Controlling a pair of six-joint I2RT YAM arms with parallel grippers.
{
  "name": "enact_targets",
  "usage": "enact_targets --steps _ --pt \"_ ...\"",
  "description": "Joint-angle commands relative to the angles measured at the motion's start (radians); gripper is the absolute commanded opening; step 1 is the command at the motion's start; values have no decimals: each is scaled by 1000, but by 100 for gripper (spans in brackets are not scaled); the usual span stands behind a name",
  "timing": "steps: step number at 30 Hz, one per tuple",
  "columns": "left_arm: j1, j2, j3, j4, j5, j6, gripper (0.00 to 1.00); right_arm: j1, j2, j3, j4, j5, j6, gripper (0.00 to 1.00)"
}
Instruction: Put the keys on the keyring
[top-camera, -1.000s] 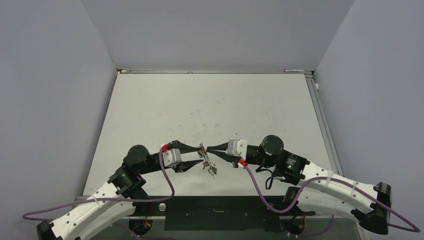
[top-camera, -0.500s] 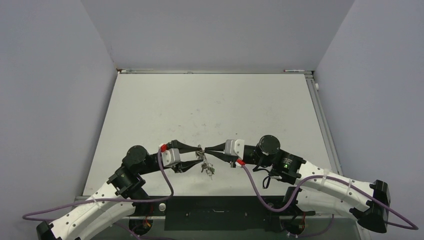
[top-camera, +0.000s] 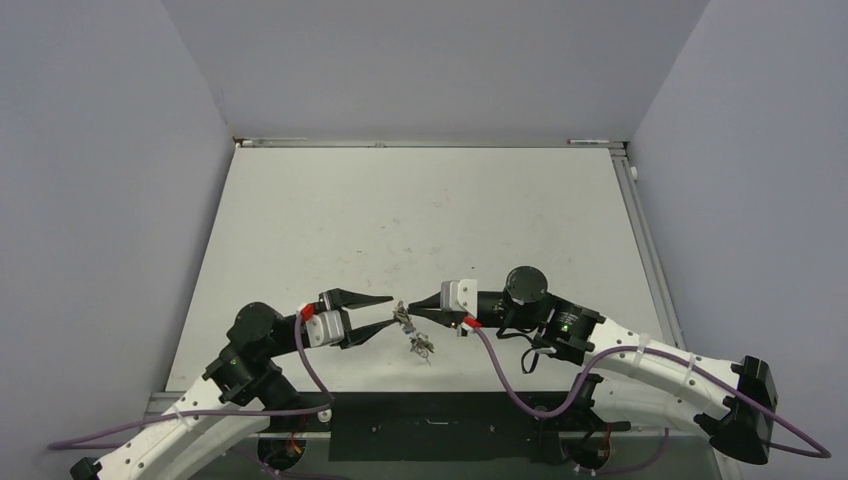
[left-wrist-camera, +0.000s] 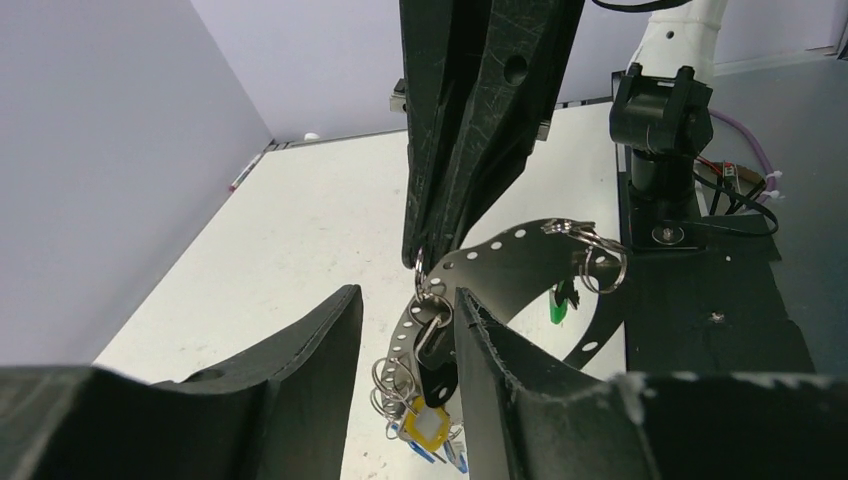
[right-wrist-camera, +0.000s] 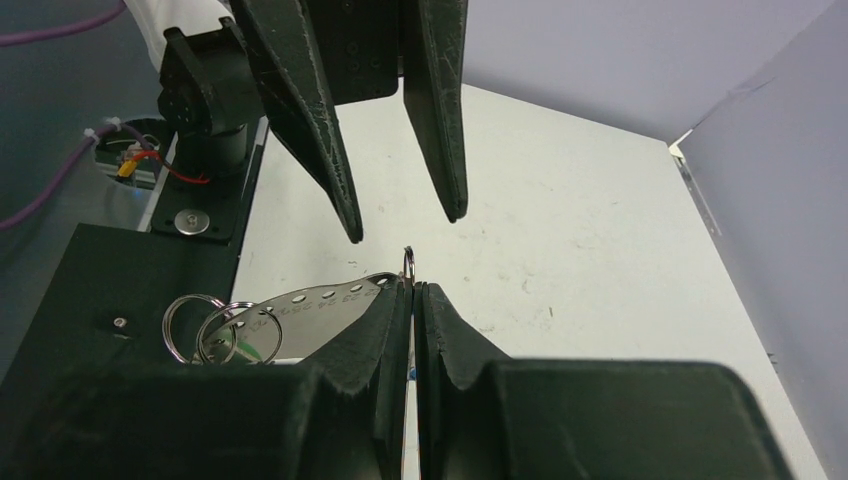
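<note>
within the right gripper (right-wrist-camera: 411, 290) sits the keyring (left-wrist-camera: 510, 247), pinched; keys (left-wrist-camera: 425, 428) dangle below

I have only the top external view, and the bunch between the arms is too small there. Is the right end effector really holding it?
Observer: Yes, the right end effector is shut on a small ring at the end of the keyring, a perforated metal band.
Operator: And the left one?
Observer: The left end effector is open and grips nothing.
Operator: Which keys hang there?
Observer: A black key, a yellow key and a green key, by the left wrist view.
</note>
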Motion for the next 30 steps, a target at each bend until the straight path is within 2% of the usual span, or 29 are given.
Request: enact_targets --steps 1,8,13,17,23,24,27,30 --pt "8 31 10 30 24 10 36 -5 13 49 63 -64 1 5" --pt "7 56 14 38 23 -13 35 -4 -7 32 102 -54 17 5" --pt "7 56 11 45 27 -14 24 -4 7 45 83 -74 16 5" --pt "7 59 10 48 45 -12 19 -3 16 53 80 -93 21 5" --pt "7 64 7 51 65 -10 17 -3 18 50 87 -103 23 5" --pt "7 66 7 53 68 -10 15 -3 19 50 88 -103 23 5" --pt "7 71 10 52 80 -11 0 -3 21 46 103 -108 30 5" --pt "8 66 12 51 89 -20 0 -2 28 47 109 -116 34 5"
